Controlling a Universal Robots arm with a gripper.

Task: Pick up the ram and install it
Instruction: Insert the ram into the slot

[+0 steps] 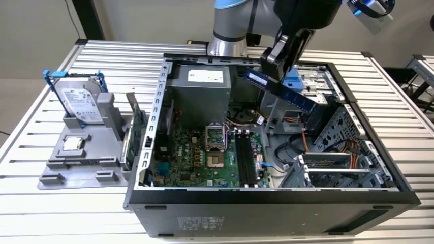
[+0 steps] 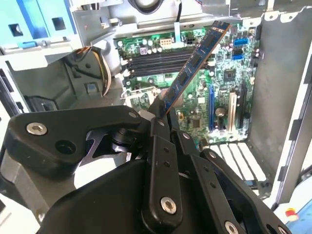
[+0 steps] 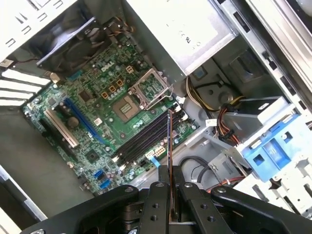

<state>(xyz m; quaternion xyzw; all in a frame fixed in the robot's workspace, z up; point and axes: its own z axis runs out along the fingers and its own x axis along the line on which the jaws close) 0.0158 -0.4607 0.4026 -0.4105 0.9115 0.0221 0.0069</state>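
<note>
I stand over a slatted metal table (image 1: 68, 218), and the open computer case (image 1: 271, 203) lies on its side across the middle of the exterior view. Its green motherboard (image 1: 193, 160) covers the case floor at lower centre, with the black memory slots (image 1: 245, 158) running along one edge of it. At the exterior view's left a gray holder (image 1: 64, 165) carries a hard drive (image 1: 80, 100) standing upright and a small square silver chip (image 1: 73, 144) lying flat.

My gripper (image 1: 270, 63) hangs at the upper middle of the exterior view, above the case, clenched on the middle part of the ram (image 1: 291, 94). The ram sticks out from my fingers (image 3: 158, 200), sloping down toward the exterior view's right, in the air well above the motherboard. In the first wrist view it shows edge-on (image 3: 169, 141), at an angle to the slots (image 3: 141, 141); in the second wrist view its blue face with black chips (image 2: 192, 63) is turned to the camera
</note>
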